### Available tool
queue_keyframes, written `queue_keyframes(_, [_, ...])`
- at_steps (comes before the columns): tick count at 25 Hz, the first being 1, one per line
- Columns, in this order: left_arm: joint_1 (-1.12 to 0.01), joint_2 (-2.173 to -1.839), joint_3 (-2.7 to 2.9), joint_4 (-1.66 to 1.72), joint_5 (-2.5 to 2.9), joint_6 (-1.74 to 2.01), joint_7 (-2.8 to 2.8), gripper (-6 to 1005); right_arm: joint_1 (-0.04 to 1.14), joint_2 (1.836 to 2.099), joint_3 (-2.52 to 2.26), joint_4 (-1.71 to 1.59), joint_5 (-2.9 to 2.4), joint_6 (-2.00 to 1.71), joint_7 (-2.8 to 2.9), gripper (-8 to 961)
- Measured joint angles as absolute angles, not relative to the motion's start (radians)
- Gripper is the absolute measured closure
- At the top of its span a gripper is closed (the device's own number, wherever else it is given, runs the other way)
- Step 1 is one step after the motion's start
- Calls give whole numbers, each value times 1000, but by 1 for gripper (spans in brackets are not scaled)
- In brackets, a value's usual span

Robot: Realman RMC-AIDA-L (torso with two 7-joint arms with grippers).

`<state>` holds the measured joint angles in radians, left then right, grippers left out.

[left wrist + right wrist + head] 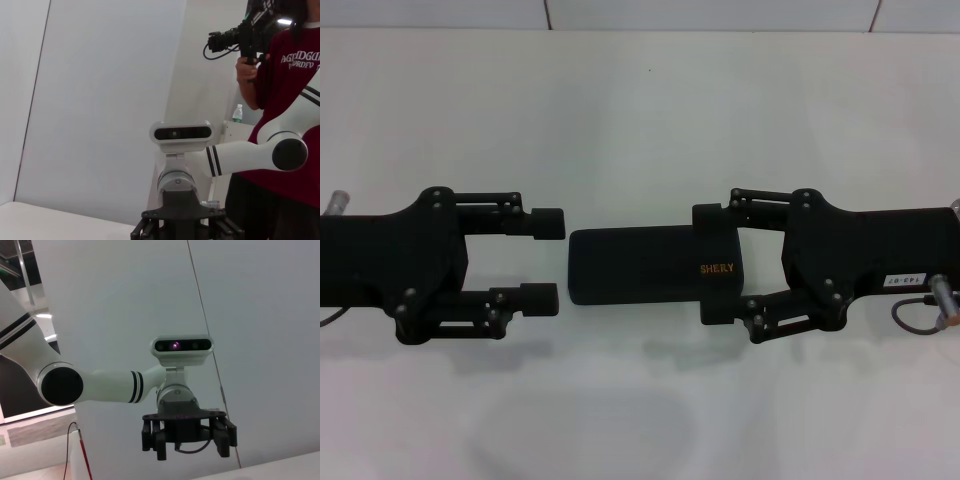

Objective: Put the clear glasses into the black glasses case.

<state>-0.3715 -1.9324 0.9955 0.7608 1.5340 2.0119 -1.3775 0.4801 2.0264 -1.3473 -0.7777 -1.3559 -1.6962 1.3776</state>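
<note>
The black glasses case [640, 265] lies closed and flat at the table's centre, with orange lettering near its right end. My right gripper [715, 265] is open above that right end, one finger over each long side. My left gripper [545, 260] hangs open just off the case's left end, not touching it and with nothing between its fingers. The clear glasses are out of view in every frame. The left wrist view looks across at the right arm [240, 155]. In the right wrist view, the left gripper [187, 437] shows farther off with its fingers spread.
The white table [640, 120] stretches back to a white wall. A person in a dark red shirt [285, 115] holding a camera stands behind the right arm in the left wrist view.
</note>
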Motion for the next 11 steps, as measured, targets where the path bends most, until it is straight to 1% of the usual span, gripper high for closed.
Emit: queue_keyframes(11, [-372,-1933,996,761,1534,2008,-1364,350,487,2026,-1345,-781,-1356,-1693,1376,74])
